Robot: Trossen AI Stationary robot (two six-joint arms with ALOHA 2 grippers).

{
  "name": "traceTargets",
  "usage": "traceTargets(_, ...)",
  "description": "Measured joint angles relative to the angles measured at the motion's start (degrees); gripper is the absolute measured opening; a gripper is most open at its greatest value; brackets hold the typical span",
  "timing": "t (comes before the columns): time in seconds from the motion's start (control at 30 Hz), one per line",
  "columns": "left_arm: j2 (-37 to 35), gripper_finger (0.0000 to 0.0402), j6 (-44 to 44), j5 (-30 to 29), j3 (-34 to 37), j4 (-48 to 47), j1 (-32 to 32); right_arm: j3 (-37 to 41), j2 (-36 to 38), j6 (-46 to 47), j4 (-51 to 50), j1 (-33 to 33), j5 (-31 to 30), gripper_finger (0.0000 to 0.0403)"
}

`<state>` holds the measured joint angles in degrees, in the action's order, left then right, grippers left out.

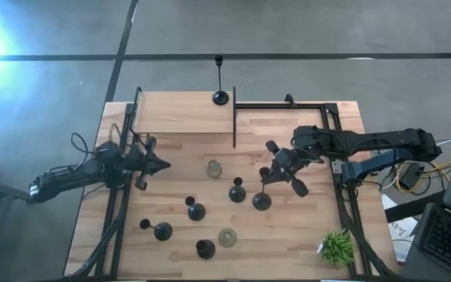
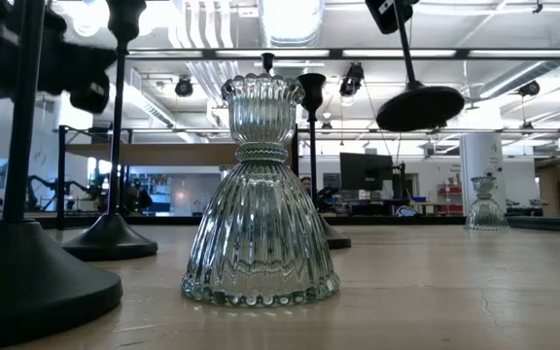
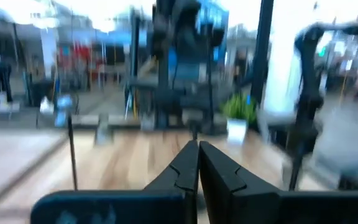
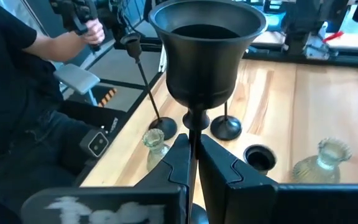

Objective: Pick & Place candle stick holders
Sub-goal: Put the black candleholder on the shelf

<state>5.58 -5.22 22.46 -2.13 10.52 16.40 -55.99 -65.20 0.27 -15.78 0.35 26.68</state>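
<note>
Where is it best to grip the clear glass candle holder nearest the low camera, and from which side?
Take the glass candle holder at its narrow ringed waist, between fluted cup and flared skirt: likely the only part slim enough. It stands upright, so descend from above, fingers either side. The right gripper is shut on a black candle holder; the left gripper is shut, empty.

The desk (image 1: 178,117) is pale planked wood with a visible grain and a smooth, faintly sheened top; the frame (image 1: 235,117) around it looks like matt black metal. The squat candle stick holders (image 2: 261,194) are clear, greenish, ribbed glass, glossy with bright glints; the black candle stick holder (image 4: 205,46) clamped in the right hand (image 4: 193,152) has a smooth satin finish like painted metal. Both that hand and the left hand (image 3: 197,163) look like matt dark plastic.
</note>
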Motion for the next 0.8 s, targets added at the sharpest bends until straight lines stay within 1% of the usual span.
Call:
traceTargets(0.07,0.17,0.0018,-0.98,0.02,0.00,5.82,-0.02,-0.71,0.10,-1.42,-0.34,-0.07,-0.18,0.0010)
traceTargets(0.2,0.31,0.0016,0.17,0.03,-0.57,17.16,-0.02,-2.41,0.16,-3.73,-2.65,-0.92,-1.23,0.0010)
traceTargets(0.33,1.16,0.0018,0.77,-0.95,-4.33,17.86,-0.02,-6.05,0.16,-4.09,-8.29,-2.54,-1.66,0.0010)
traceTargets(0.43,3.97,0.0027,1.78,-2.56,-8.27,14.03,-0.04,-10.08,0.16,-5.81,-13.03,-2.92,-4.02,0.0011)
traceTargets(0.57,11.06,0.0058,3.35,-3.89,-13.49,10.55,-0.04,-15.70,0.21,-9.48,-16.55,-2.91,-5.89,0.0011)
traceTargets(0.8,28.69,0.0136,3.72,-4.33,-23.66,10.36,-0.13,-22.05,-0.64,-14.03,-17.06,-5.05,-6.37,0.0011)
